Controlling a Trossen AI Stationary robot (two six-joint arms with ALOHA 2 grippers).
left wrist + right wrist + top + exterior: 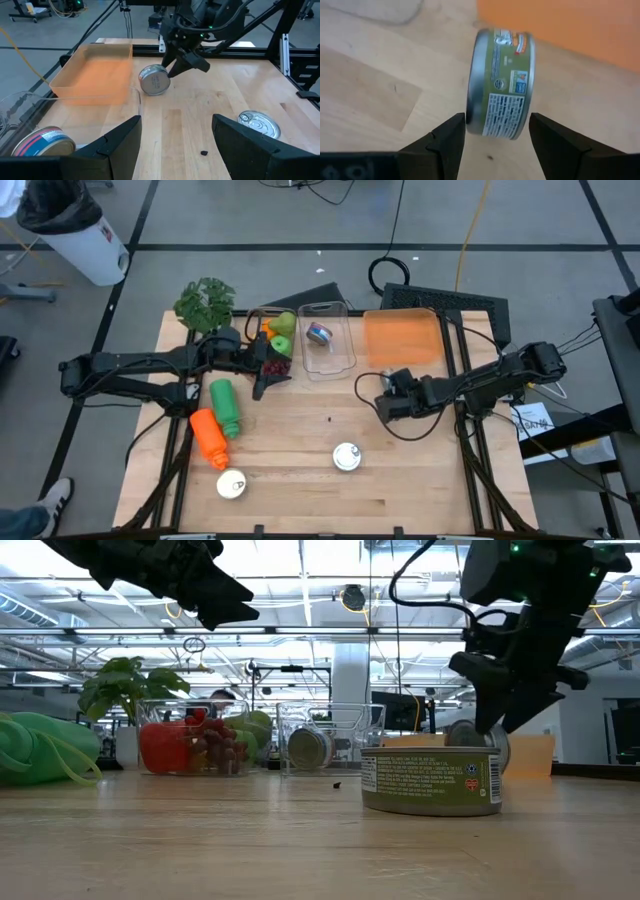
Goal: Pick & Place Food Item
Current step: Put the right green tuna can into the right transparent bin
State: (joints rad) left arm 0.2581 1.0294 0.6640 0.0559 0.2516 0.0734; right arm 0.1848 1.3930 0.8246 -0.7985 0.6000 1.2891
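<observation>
A short green-labelled can [500, 82] is on its edge just under the fingers of my right gripper [497, 122], in front of the orange tray [402, 338]. The left wrist view shows that can [154, 80] with a round face toward the camera, under my right gripper [180, 65]. My left gripper [175, 145] is open and raised over the table beside the fruit container [275, 340], touching nothing. Two more cans [346, 457] [231, 484] rest flat on the near part of the table. My right gripper holds its two fingers open just over the can, one toward each flat end [470, 122]. The fingers come down from above, slanting in from the table's right. The can is turned on its edge; whether its lower rim [478, 770] still rests on the table I cannot tell.
A clear bin [327, 340] at the far middle holds another can [319, 333]. A green bottle [225, 405] and an orange bottle [209, 435] lie at the left. A plant [205, 303] stands at the far left corner. Bare wood lies between the two grippers.
</observation>
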